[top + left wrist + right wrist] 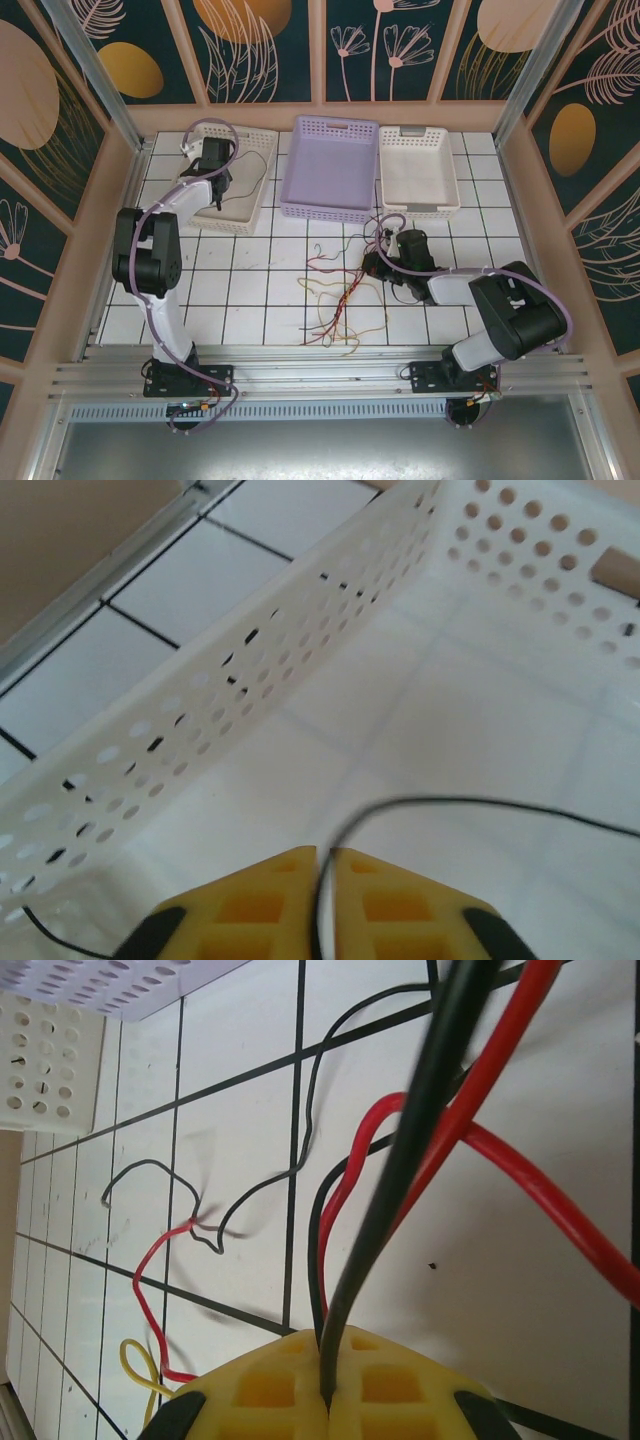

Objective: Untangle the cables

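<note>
The cables lie as a loose red, yellow and black tangle on the tiles in front of the baskets. My right gripper sits at the tangle's right edge. In the right wrist view it is shut on a black cable, with a red cable looping beside it and a yellow cable at lower left. My left gripper hangs inside the left white basket. Its jaws are nearly together around a thin black cable that curves across the basket floor.
A lavender basket stands at the back middle and a second white basket to its right. The left basket's perforated wall runs close to my left gripper. Wooden walls enclose the tiled table.
</note>
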Tool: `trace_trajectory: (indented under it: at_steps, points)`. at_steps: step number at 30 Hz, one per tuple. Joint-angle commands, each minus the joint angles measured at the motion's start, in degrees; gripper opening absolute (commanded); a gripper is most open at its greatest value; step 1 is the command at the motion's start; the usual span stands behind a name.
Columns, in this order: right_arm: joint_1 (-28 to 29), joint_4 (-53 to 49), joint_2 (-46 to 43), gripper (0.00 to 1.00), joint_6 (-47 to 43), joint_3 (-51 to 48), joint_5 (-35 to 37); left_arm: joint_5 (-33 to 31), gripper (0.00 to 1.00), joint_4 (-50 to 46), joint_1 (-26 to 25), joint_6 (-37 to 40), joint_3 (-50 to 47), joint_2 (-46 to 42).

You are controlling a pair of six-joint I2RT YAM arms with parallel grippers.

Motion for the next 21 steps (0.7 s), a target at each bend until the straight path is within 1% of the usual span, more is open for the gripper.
trace_trajectory:
  at_steps: [1,3,4,5,8,12,14,15,17,19,21]
  points:
    - [0.93,1.86,-0.91,0.0,-0.73,0.15,-1.32,-0.23,0.14,-3.37,0.3,-2.14,2.1,0.83]
    - [1.06,1.74,-0.97,0.0,-0.81,0.2,-1.28,-0.72,0.21,-3.93,0.42,-1.97,2.55,0.85]
    - [1.18,1.74,-1.02,0.0,-0.82,0.27,-1.19,-0.93,0.26,-4.18,0.54,-1.83,2.72,0.82]
    - [1.2,1.74,-0.88,0.0,-0.82,0.28,-1.17,-1.19,0.34,-4.56,0.57,-1.7,2.87,0.85]
    - [1.45,1.65,-0.84,0.0,-0.82,0.37,-1.03,-1.31,0.46,-5.5,0.74,-1.4,3.84,0.36]
    - [1.48,1.56,-0.88,0.0,-1.04,0.64,-0.75,-0.13,0.66,-6.75,0.75,-0.92,4.6,-2.49]
    - [1.55,2.02,-0.93,0.0,-0.91,0.72,-0.92,2.21,0.74,-6.96,0.73,-0.88,4.43,-5.09]
    - [1.48,2.22,-0.9,0.0,-0.91,0.96,-1.05,4.41,0.77,-7.24,0.73,-0.65,4.39,-6.58]
    - [1.49,3.38,-1.06,0.0,-0.53,1.25,-2.14,8.46,0.8,-7.96,0.74,-0.64,3.73,-9.55]
    - [1.54,5.42,-1.76,0.0,0.57,1.24,-3.38,12.88,0.84,-7.88,0.42,-0.57,1.27,-13.4]
    - [1.53,6.39,-2.98,0.0,1.26,1.94,-4.45,16.8,0.85,-7.34,-0.48,-0.49,-1.87,-17.4]
